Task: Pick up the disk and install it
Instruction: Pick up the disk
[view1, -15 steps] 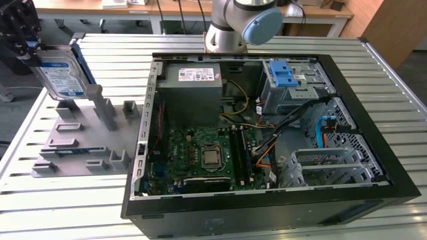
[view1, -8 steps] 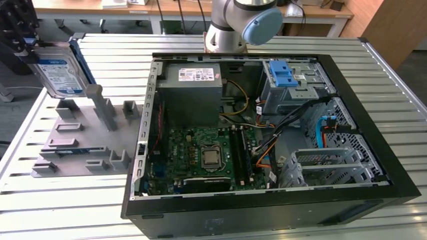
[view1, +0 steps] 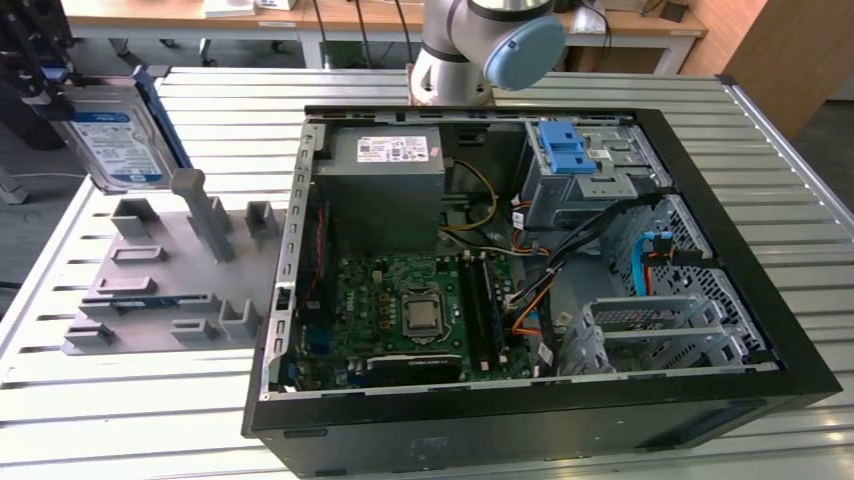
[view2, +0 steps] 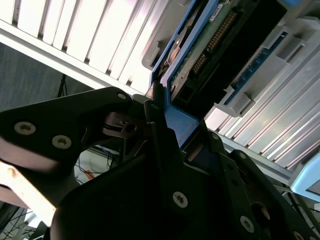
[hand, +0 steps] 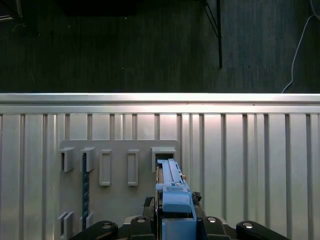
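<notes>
The gripper (view2: 180, 127) was clamped on the blue bracket at one end of the disk (view1: 118, 140), 1 finger on each side of the plastic. In the exterior view the disk hung upright at the far end of the table (view1: 134, 420), on the exterior view's left, over the far edge of the grey fixture (view1: 160, 265). In the first wrist view its blue edge (hand: 172, 187) lined up with 1 of the fixture's slots (hand: 164, 152). I could not tell whether its lower end was clear of that slot.

The hold looked the weak point. Only the plastic bracket was pinched, at 1 end, with the heavy metal body hanging below. A quick swing could probably make the disk pivot or slip between the fingers. If its lower end sat inside the slot, a sideways move would likely jam it or tip the fixture.

The open computer case (view1: 727, 200) lay well apart, toward the exterior view's right. Its raised wall stood between the disk and the drive cage (view1: 601, 180) with its blue latch (view1: 567, 148). Black and orange cables (view1: 587, 235) crossed just near of the cage, and the power supply (view1: 387, 165) sat beside it. Both crowded the approach, so a snag there seemed possible.
</notes>
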